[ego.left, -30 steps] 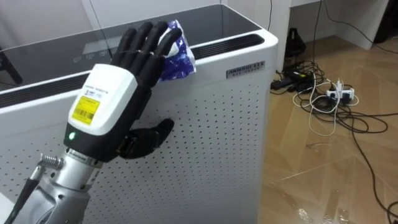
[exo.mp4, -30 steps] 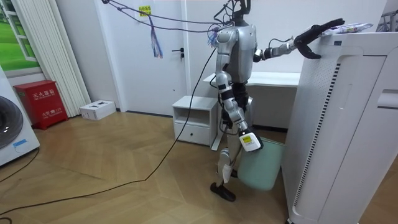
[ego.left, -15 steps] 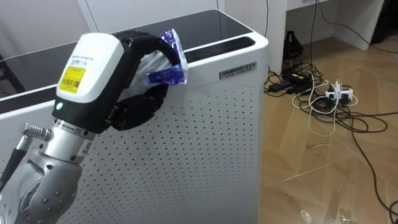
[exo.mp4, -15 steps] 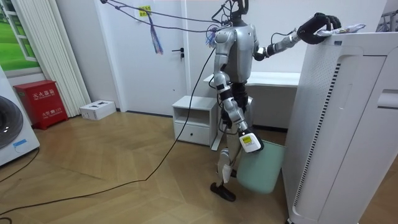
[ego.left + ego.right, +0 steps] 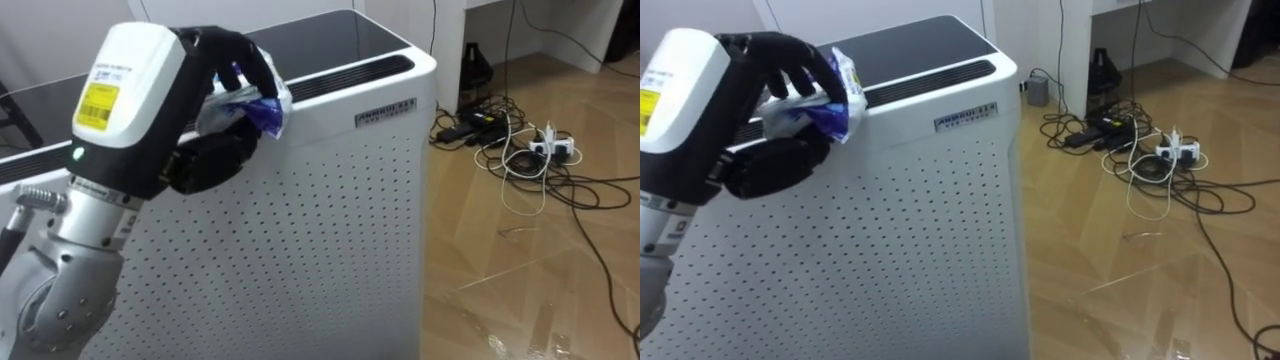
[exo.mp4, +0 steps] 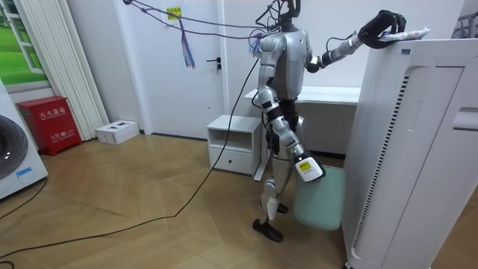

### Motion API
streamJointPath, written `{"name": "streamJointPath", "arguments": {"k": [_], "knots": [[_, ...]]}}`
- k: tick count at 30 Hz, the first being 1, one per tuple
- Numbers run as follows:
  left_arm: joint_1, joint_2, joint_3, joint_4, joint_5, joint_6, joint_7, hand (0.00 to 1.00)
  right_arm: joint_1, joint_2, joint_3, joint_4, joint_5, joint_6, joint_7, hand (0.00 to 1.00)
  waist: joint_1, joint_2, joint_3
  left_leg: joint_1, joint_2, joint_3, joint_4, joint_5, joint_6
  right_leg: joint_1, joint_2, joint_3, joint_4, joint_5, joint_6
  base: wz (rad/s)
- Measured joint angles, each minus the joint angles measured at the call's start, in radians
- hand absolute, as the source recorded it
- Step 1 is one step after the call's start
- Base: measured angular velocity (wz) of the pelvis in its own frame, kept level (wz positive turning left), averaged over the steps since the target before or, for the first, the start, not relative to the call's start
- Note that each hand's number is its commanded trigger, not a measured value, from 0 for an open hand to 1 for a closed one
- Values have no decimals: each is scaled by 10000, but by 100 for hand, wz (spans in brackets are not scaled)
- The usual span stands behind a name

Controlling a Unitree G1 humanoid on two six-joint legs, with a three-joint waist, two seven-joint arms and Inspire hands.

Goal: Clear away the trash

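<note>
Blue-and-white crumpled wrapper (image 5: 247, 100), the garbage, is bunched inside the left hand (image 5: 140, 100), whose dark fingers curl over it with the thumb below, right at the top front edge of the white perforated air purifier (image 5: 320, 210); the grip looks meant to lift it clear of the dark top panel. Right hand (image 6: 308, 169) hangs low by the thigh, against a pale green bin (image 6: 323, 203); most likely it grips the bin. Bin's contents are hidden; probably it waits to receive the wrapper.
</note>
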Motion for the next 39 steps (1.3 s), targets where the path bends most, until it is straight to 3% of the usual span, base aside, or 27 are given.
{"name": "streamJointPath", "arguments": {"k": [4,10,15,20,22,25,26,31,33,37,39], "knots": [[134,-20,132,-295,-2043,210,-284,100,5,7,224,-60,52,2,93,100,38,-107,0,-69,-5,26,6,3,-1,-129,-15,33,114,-48,0,-1],[358,-157,1,-262,-4940,56,-489,100,-122,-2,649,-326,125,9,41,100,-25,-282,5,-58,-12,-54,4,2,-1,23,-41,-49,19,-59,6,5],[510,-156,-356,-193,-7282,-124,-629,100,-389,-29,1145,-328,124,160,-40,100,-76,-234,-7,-55,-17,-72,53,2,-1,113,-62,-162,-27,-59,9,12],[541,-159,-939,-307,-9434,-317,-1371,100,-610,-119,1339,-839,247,383,-59,100,-53,-133,-55,-91,-26,-152,103,2,-1,133,-96,-308,-15,-59,9,5],[748,27,-1532,-303,-9763,-153,-2081,100,-609,-221,1538,-1079,413,402,-124,100,-72,-121,-47,-112,-33,-197,110,3,-1,132,-111,-377,-10,-59,10,7],[1326,225,-3102,-239,-9653,818,-3274,100,-610,-226,1645,-1346,482,403,-207,100,-98,-31,-82,-310,-28,-198,194,3,-1,-75,-112,-381,87,-58,10,2],[1443,239,-3490,-239,-9538,1078,-3751,100,-614,-226,1649,-1444,478,403,-243,100,-82,-55,-61,-447,-26,-196,217,22,-6,-236,-114,-372,163,-57,6,0],[1453,237,-3726,-243,-9179,1222,-4855,100,-613,-244,1651,-1532,480,403,-255,100,-71,-147,-2,-626,-7,-162,268,39,-24,-510,-112,-349,312,-40,-22,-4],[1476,228,-3732,-242,-9178,1222,-5134,100,-613,-247,1694,-1533,481,403,-278,100,-22,-251,71,-608,-5,-82,264,39,-24,-514,-114,-355,312,-40,-22,-11],[1934,207,-3733,-241,-9178,1224,-5490,100,-610,-261,1903,-1548,494,403,-363,100,25,-296,61,-755,-9,52,301,43,-15,-744,-146,-393,443,-40,-22,-7],[2109,200,-3733,-166,-9176,1220,-5599,100,-610,-242,2053,-1581,518,405,-350,100,46,-365,97,-784,-5,76,323,46,-14,-803,-149,-393,508,-40,-23,-7]]}}
